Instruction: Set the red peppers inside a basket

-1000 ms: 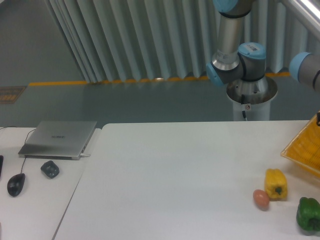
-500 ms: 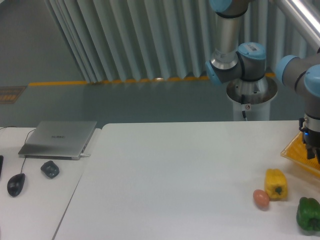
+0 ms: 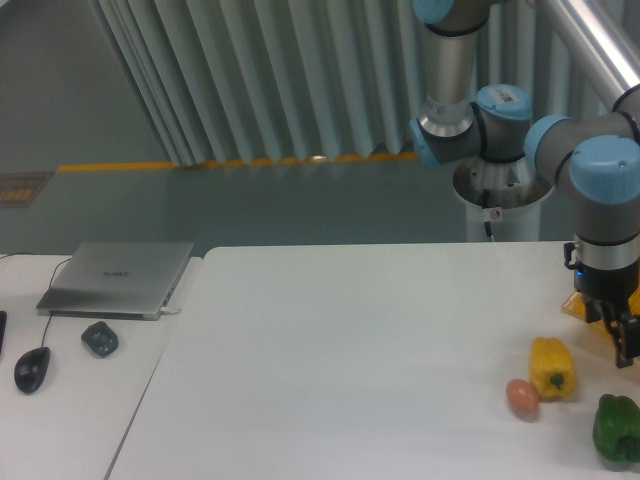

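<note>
No red pepper shows in this view. The yellow-orange mesh basket (image 3: 571,304) lies at the table's right edge, and only small bits of it show behind the arm's wrist. My gripper (image 3: 618,345) hangs in front of the basket, just right of and above the yellow bell pepper (image 3: 552,368). Its dark fingers (image 3: 624,343) point down, partly cut off by the frame edge. I cannot tell how far apart they stand, but they hold nothing.
A green bell pepper (image 3: 616,428) sits at the front right corner. A small brownish-orange egg-shaped thing (image 3: 521,397) lies left of the yellow pepper. On the side table to the left are a laptop (image 3: 117,277), a mouse (image 3: 32,368) and a small dark object (image 3: 100,338).
The arm has swung in from the right. The wrist and gripper now cover most of the basket, closer to the yellow pepper. The peppers have not moved.
</note>
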Controlling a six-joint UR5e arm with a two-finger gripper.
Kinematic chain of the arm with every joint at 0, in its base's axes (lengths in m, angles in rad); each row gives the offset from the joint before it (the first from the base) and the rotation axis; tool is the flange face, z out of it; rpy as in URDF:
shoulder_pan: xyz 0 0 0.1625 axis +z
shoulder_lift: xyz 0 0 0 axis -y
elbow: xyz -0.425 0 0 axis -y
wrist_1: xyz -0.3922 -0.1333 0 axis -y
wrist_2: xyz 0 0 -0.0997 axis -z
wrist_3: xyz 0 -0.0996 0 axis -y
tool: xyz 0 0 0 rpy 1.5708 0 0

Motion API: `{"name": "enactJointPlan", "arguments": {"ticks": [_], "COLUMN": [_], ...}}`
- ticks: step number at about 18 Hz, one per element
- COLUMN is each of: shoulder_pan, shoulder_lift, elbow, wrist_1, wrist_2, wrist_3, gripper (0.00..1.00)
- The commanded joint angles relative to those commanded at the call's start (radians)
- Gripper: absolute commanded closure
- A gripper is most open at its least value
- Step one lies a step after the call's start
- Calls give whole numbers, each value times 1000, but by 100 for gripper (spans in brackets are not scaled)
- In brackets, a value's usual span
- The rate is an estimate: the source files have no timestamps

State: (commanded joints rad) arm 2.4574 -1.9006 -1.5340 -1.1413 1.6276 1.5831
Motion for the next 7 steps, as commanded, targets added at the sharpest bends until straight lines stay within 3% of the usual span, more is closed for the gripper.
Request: {"name": "enactJointPlan", "arguments": {"ticks": [7], "shoulder_pan": [-12], "shoulder_lift": [-3], "elbow": [6], "wrist_1": [0], "wrist_2": [0], "wrist_3": [-2], "gripper": [0]}}
